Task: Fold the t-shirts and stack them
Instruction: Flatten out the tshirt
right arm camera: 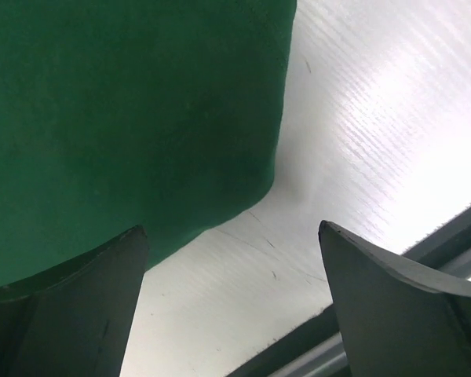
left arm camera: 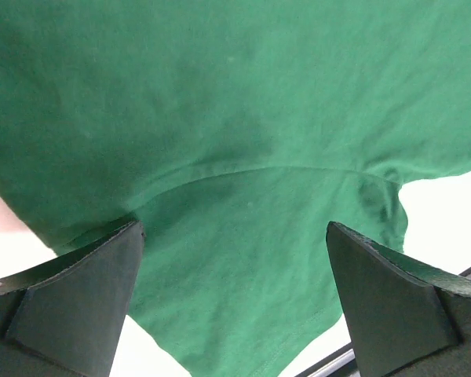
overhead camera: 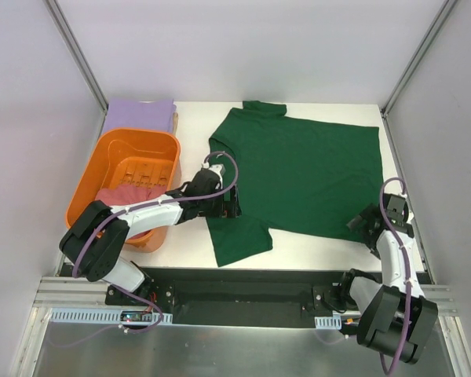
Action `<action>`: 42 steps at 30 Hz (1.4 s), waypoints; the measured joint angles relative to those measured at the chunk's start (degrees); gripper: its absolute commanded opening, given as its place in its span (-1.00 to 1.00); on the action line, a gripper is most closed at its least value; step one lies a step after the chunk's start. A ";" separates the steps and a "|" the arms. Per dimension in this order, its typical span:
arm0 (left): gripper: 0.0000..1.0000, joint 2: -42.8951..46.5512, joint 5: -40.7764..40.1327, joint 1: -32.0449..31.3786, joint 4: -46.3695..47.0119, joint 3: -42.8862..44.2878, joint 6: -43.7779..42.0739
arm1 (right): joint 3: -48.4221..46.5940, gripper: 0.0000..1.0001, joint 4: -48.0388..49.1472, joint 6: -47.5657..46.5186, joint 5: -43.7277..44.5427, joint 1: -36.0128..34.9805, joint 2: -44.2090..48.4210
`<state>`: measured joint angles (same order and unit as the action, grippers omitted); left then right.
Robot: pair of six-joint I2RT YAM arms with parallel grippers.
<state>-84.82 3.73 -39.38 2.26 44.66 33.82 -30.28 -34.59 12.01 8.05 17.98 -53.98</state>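
The dark green t-shirt (overhead camera: 298,169) lies spread flat on the white table, collar to the left. My left gripper (overhead camera: 229,206) is open just above its near sleeve; in the left wrist view (left arm camera: 235,267) the sleeve seam (left arm camera: 243,169) runs between the spread fingers. My right gripper (overhead camera: 363,226) is open over the shirt's near right hem corner (right arm camera: 243,188), with bare table between the fingers (right arm camera: 235,298). The dusty pinkish-red t-shirt (overhead camera: 125,195) lies crumpled in the orange basket (overhead camera: 102,165). The pale lavender t-shirt (overhead camera: 140,115) lies folded at the back left.
The orange basket stands at the left beside my left arm. The table's near edge and a metal rail (overhead camera: 243,271) run just below the green shirt. White walls enclose the table on three sides.
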 measured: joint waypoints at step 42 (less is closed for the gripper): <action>0.98 -1.64 0.17 0.50 10.62 -4.81 0.13 | -43.39 0.48 -5.64 3.10 3.82 -18.88 -45.62</action>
<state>-86.46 3.90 -38.87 12.88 39.86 33.95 -73.67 -40.23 15.11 11.88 -0.91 -99.59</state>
